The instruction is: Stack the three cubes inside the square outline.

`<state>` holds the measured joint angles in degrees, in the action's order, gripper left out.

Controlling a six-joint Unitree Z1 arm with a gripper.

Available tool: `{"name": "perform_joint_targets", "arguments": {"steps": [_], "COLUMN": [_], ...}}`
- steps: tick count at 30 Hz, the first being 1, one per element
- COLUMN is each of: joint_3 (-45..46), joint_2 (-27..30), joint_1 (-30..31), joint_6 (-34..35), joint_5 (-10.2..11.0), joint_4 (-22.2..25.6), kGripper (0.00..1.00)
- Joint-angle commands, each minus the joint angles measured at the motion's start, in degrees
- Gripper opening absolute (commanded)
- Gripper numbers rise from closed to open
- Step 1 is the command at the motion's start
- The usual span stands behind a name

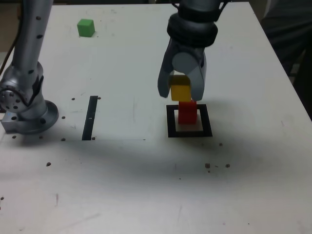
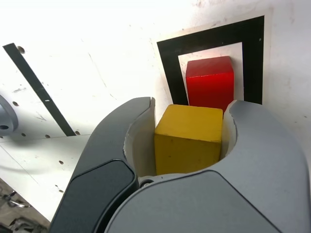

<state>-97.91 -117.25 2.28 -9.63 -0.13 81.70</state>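
The gripper (image 2: pixel 185 141) pinches the yellow cube (image 2: pixel 187 138) above the table — the red cube (image 2: pixel 210 83), inside the square outline (image 2: pixel 253 58), lies below and slightly toward the exterior view's right.

The things are on a white table (image 1: pixel 122 180), whose surface has scratches, stains and small dark marks. On it, near the middle of the exterior view, there lies a square outline (image 1: pixel 171 127), which is a thick black frame, flat on the table, with a white centre. The red cube (image 1: pixel 187 113) stands inside this frame, on the white centre. To the exterior view's left of the frame, well apart from it, a thin black strip (image 1: pixel 90 118) lies straight. Further to the left there stands the grey round base (image 1: pixel 41 122) of the arm. The green cube (image 1: pixel 86 28) sits alone near the table's far edge, in the exterior view's upper left part.
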Motion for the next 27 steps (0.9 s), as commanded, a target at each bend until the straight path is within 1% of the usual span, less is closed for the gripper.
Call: {"name": "perform_joint_targets", "arguments": {"steps": [1, 15, 17, 18, 19, 22, 23, 24, 25, 27], "joint_3": [0.0, -0.5, -0.3, -0.2, 0.0, 0.7, 0.9, 1.0, 1.2, 1.5], "joint_2": [-0.7, -3.1, -3.2, -3.2, -3.2, -3.1, -3.1, -3.1, -3.0, -2.9], "joint_1": [0.0, -0.2, -0.4, -0.5, -0.7, -1.0, -1.2, -1.3, -1.3, -1.5], "joint_6": [0.0, -0.5, -0.6, -0.6, -0.7, -1.0, -1.2, -1.3, -1.4, -1.5], "joint_5": [-0.1, -0.1, -0.1, -0.1, -0.1, -0.2, -0.3, -0.3, -0.3, -0.3], "joint_4": [-0.3, -2.0, -2.1, -2.2, -2.4, -3.1, -3.3, -3.5, -3.7, -3.9], "kGripper": [0.31, 0.31, 0.35, 0.39, 0.47, 0.76, 0.85, 0.92, 0.97, 1.0]}}
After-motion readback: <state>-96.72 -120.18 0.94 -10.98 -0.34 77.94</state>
